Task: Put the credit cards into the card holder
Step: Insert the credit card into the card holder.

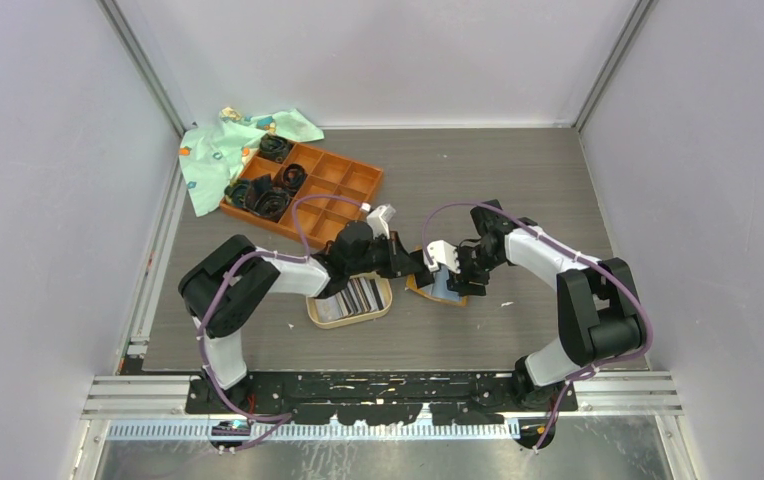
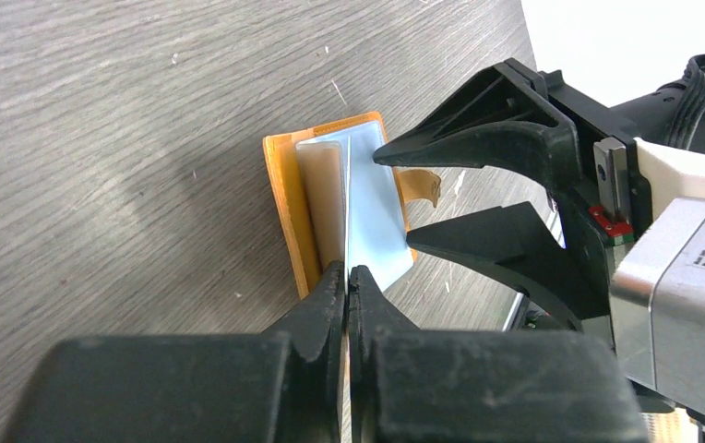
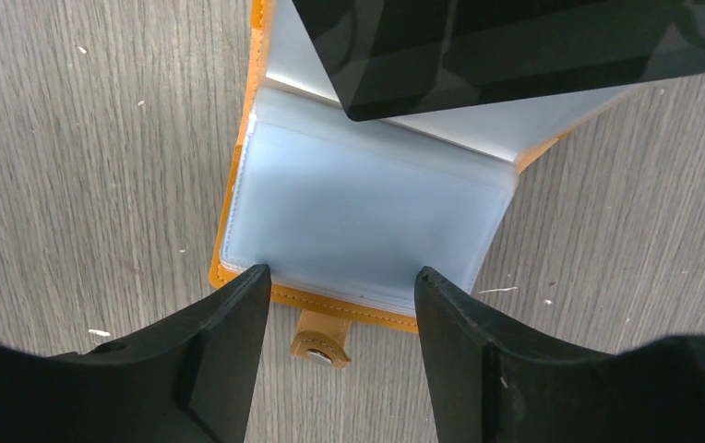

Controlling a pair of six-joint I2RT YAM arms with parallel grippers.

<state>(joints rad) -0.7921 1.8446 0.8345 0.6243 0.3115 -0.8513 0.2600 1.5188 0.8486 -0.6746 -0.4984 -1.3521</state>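
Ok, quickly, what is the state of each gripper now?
Left gripper: closed, holding a black credit card.
Right gripper: open, over the card holder, holding nothing.

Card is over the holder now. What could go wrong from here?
1. The right hand is open and only straddles the holder's snap edge, so the holder may slide when the card pushes in.
2. The left hand pinches the black card askew to the clear pockets; its corner could catch on a sleeve instead of entering.
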